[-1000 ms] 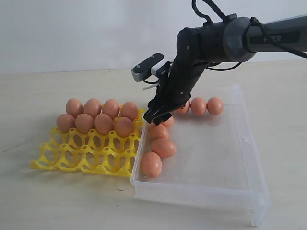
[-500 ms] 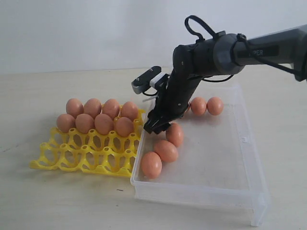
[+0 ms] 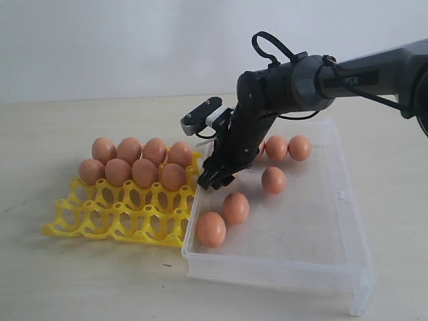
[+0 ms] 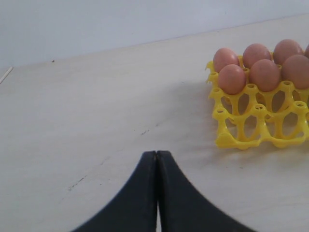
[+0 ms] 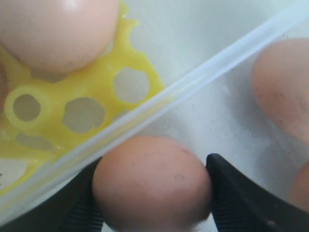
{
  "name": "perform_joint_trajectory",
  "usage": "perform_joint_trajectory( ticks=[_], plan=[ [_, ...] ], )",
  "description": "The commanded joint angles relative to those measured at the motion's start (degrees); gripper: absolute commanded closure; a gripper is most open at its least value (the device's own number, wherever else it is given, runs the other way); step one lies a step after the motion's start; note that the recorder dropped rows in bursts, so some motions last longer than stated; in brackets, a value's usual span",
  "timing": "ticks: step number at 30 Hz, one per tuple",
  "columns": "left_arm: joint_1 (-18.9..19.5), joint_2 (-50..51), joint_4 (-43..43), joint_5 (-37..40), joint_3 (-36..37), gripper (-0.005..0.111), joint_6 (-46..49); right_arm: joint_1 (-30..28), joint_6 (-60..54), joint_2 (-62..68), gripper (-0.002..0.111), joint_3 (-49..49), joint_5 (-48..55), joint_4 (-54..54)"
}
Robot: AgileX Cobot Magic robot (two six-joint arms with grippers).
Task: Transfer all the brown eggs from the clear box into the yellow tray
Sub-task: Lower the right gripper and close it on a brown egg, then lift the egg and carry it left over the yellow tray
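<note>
Right gripper [image 3: 215, 177]: jaws stood wide, straddling one brown egg [image 5: 152, 181] just beside the clear box [image 3: 281, 271] wall; a firm grip could not be confirmed.
Left gripper [image 4: 156, 155]: fingers were pressed together, empty.
Yellow tray [image 3: 114, 221]: front rows were vacant.
Risk: off-centre closure could have squirted the egg out; the wall could have snagged a finger.

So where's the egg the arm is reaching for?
In the right wrist view, the egg sits between the open fingers of the right gripper, inside the clear box, by the wall beside the yellow tray.
</note>
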Motion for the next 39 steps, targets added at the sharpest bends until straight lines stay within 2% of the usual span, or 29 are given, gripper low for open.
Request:
perform_joint_trajectory(
  ticks=[1,6,11,23,24,25,26,27,28,39],
  plan=[
    [-0.28,-0.32,-0.06,-0.35,-0.23,0.107,-0.26,0.11,-0.09,-1.16,0.052,-0.16,-2.25,-1.30],
    [-0.28,-0.32,-0.06,-0.35,-0.23,0.107,-0.26,0.11,-0.09,-1.93,0.052,-0.16,-6.14,-1.59],
    [-0.28,-0.32,-0.06,-0.35,-0.23,0.107,-0.26,0.11,-0.09,-1.82,0.046,-0.16,-8.35,-1.48],
    [-0.28,-0.32,-0.06,-0.35,-0.23,0.107,-0.26,0.11,-0.09,-1.14,0.047,-0.16,-11.02,-1.48],
    [-0.28,-0.32,-0.06,-0.35,-0.23,0.107,-0.26,0.11,-0.09,-1.07,0.051,-0.16,-10.86,-1.48],
    [-0.28,-0.32,-0.06,-0.35,-0.23,0.107,-0.26,0.11,-0.09,-1.07,0.062,-0.16,-10.73,-1.48],
    [-0.28,-0.32,-0.06,-0.35,-0.23,0.107,-0.26,0.11,-0.09,-1.07,0.075,-0.16,-10.59,-1.48],
    [-0.28,-0.32,-0.06,-0.35,-0.23,0.107,-0.26,0.11,-0.09,-1.07,0.095,-0.16,-10.41,-1.48],
    [-0.28,-0.32,-0.06,-0.35,-0.23,0.107,-0.26,0.11,-0.09,-1.07,0.109,-0.16,-10.04,-1.48],
    [-0.28,-0.32,-0.06,-0.35,-0.23,0.107,-0.26,0.11,5.01,-6.69,0.108,-0.16,-7.80,-1.81]
  ],
)
